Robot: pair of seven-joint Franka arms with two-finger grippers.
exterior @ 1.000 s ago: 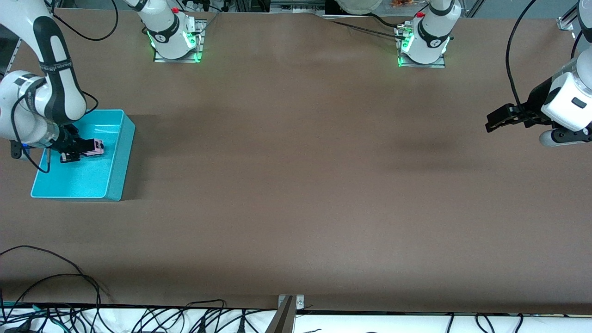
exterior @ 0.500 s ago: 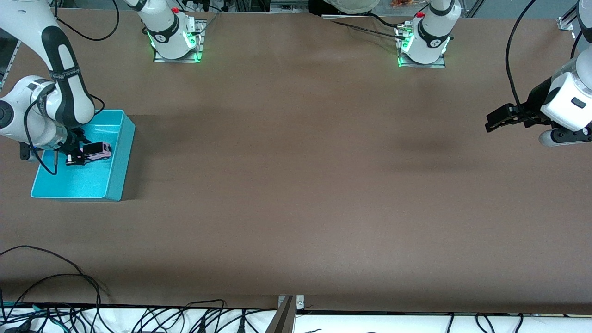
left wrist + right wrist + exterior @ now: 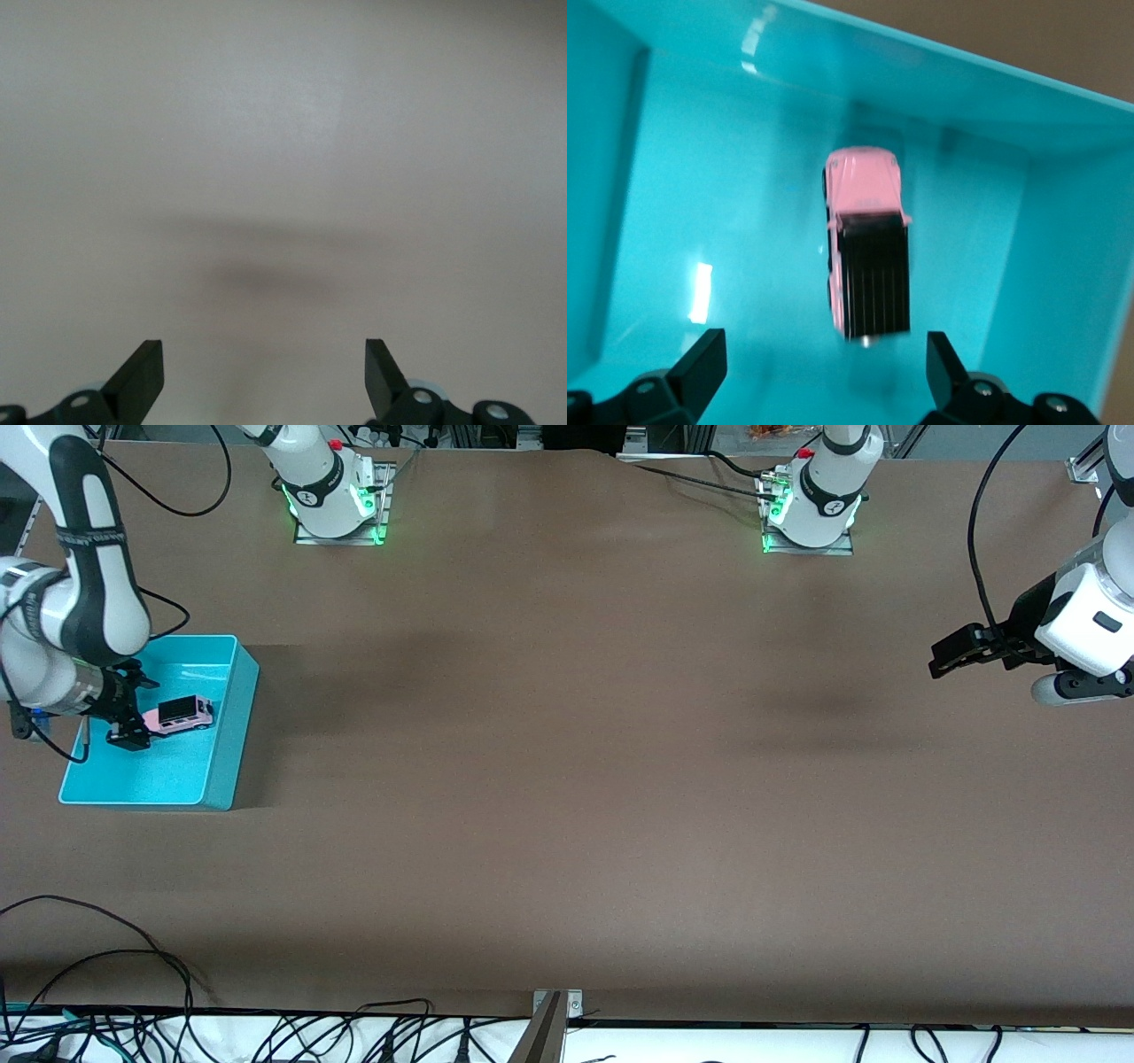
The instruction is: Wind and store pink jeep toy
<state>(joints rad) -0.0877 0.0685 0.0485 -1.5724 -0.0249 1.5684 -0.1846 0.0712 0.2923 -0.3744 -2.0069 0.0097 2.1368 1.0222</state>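
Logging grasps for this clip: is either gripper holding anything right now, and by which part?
Nothing is held. The right gripper is open over the pink jeep toy, which lies in the turquoise bin; the left gripper waits open.

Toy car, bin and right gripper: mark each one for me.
toy car (image 3: 179, 714), front view, on its black roof.
bin (image 3: 232, 726), front view, on its side wall toward the table's middle.
right gripper (image 3: 824, 367), right wrist view, midway between the open fingertips, over the bin.

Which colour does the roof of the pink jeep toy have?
Black, with fine ridges, above a light pink body. The pink jeep toy shows it best in the right wrist view.
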